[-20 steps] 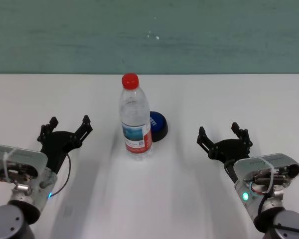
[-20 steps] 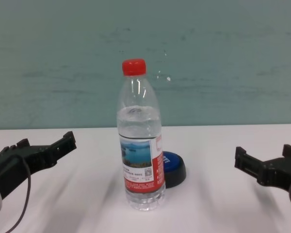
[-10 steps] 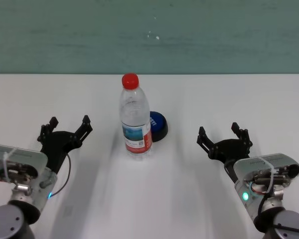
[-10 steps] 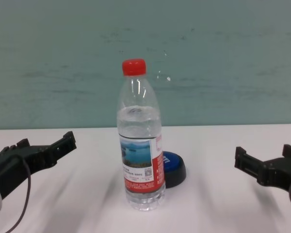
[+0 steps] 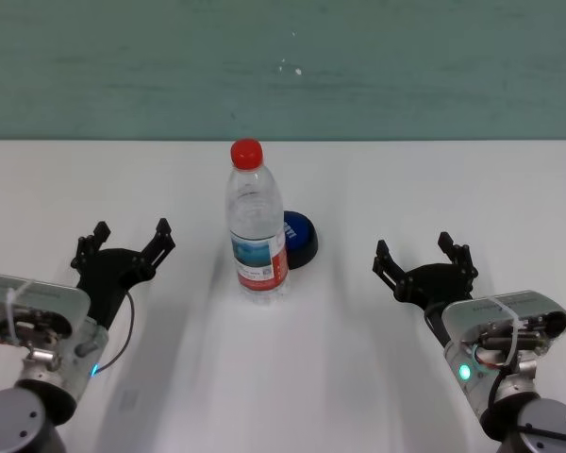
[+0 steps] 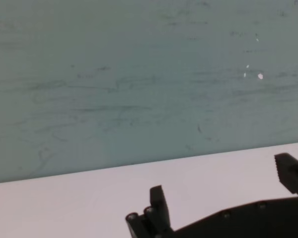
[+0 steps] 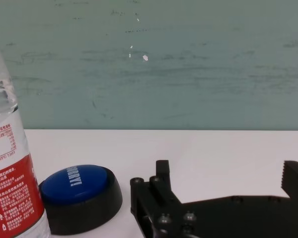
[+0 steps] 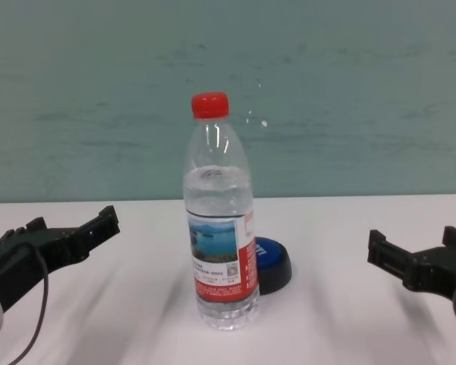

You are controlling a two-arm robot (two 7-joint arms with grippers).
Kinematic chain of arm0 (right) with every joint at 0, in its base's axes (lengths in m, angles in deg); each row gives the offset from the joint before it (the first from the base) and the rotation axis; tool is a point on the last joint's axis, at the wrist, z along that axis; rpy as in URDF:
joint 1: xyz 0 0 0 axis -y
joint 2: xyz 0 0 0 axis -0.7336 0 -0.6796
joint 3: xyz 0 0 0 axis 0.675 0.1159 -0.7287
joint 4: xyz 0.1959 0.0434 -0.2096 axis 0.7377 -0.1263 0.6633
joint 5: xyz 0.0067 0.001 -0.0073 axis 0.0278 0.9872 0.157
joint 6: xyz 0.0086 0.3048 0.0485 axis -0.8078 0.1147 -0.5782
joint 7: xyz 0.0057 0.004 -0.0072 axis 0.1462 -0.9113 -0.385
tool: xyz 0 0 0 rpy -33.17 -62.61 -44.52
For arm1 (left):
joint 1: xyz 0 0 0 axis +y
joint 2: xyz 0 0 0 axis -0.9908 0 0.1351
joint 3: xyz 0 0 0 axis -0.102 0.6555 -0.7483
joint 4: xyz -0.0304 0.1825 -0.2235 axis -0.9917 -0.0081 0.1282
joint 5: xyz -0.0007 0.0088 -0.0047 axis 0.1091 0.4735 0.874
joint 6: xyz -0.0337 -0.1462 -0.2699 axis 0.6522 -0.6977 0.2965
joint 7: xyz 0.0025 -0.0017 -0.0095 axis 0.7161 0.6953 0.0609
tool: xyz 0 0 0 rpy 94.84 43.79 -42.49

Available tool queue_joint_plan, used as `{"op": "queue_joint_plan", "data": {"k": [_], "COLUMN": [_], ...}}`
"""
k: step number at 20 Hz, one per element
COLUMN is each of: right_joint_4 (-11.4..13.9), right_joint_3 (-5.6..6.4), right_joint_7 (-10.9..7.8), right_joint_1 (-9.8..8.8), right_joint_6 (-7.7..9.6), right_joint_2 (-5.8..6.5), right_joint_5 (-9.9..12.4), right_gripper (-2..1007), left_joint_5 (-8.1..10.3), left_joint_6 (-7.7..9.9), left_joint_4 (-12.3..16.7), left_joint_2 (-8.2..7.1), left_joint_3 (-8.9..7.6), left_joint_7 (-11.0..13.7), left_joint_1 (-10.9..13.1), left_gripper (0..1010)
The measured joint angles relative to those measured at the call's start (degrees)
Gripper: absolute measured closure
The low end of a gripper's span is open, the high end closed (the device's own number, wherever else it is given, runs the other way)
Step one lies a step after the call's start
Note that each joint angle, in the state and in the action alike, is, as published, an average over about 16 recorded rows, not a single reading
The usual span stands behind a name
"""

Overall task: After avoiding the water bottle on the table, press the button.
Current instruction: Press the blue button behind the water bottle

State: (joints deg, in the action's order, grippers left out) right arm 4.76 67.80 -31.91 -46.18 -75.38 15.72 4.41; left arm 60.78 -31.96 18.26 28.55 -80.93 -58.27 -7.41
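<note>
- right gripper: fingers spread wide and holding nothing, hovering low over the worktop, well to the right of the water bottle; from that side it looks to have an open line to the button.
- left gripper: fingers also wide and empty, well to the left of the water bottle; the bottle stands between it and the button, so i judge it the poorer arm for the press.
- button: sits just behind the water bottle and a little to its right, partly hidden from the front, nearly touching its base.
- water bottle: upright, capped, tall and narrow, so likely easy to tip; a reach would need to curve round its right side.
</note>
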Motion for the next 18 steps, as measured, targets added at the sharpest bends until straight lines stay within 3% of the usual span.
{"op": "queue_joint_plan", "data": {"k": [9, 18], "right_joint_4": [0.0, 0.0], "right_joint_3": [0.0, 0.0], "right_joint_7": [0.0, 0.0], "right_joint_1": [0.0, 0.0], "right_joint_6": [0.0, 0.0], "right_joint_2": [0.0, 0.0], "right_joint_5": [0.0, 0.0], "right_gripper": [1, 1], "left_joint_5": [0.16, 1.41], "left_joint_6": [-0.02, 0.04], "left_joint_4": [0.11, 1.41], "left_joint_2": [-0.03, -0.45], "left_joint_3": [-0.13, -1.48], "left_joint_7": [0.5, 4.07], "left_joint_1": [0.13, 1.6], "left_gripper": [0, 0]}}
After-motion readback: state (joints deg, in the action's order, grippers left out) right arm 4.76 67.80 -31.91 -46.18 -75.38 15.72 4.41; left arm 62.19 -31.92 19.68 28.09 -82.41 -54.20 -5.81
